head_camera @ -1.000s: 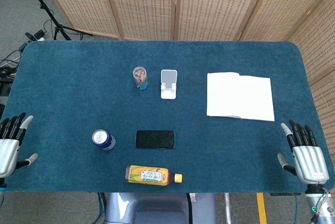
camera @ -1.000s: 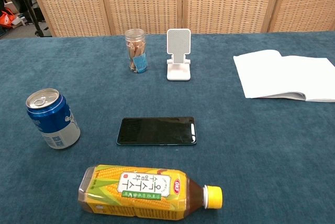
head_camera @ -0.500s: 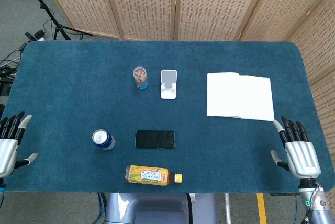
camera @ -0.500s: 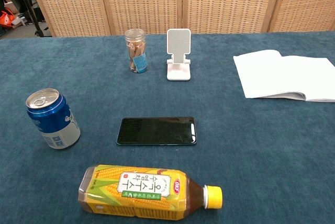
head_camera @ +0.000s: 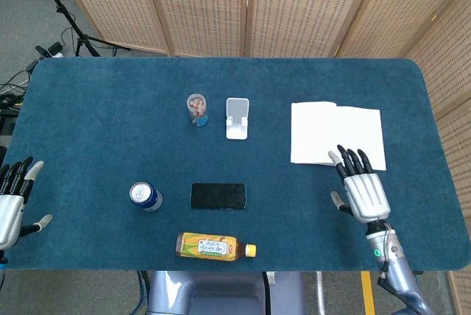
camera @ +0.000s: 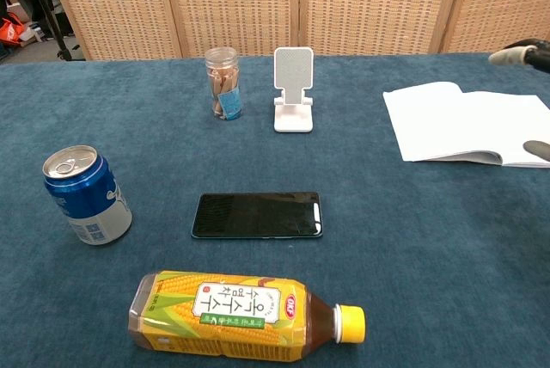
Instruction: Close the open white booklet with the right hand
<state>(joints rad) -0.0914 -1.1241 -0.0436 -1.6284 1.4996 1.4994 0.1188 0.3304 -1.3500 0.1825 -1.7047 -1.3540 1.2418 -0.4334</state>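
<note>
The open white paper booklet lay flat on the right half of the dark blue felt-covered surface, with its spine running away from the robot and its right page the wider one. The right hand hovered just near the front edge of this booklet, with fingers spread wide and straight and holding nothing; its fingertips overlapped the lower edge of the right page in the head view, but whether they touched the paper I could not tell. In the chest view only two fingertips showed at the right border. The left hand rested open and empty at the far left edge, well apart from everything. To close the booklet well, I judged the hand should move to the outer edge of the right page, slide the fingertips under that edge, lift it and turn it over the spine to the left, then press it flat. The danger was that thin pages slip or the whole booklet slides on the felt, so a slow and low approach seemed better. The small white plastic phone stand and the clear jar with brown snacks stood near the left of the booklet but apart from it.
</note>
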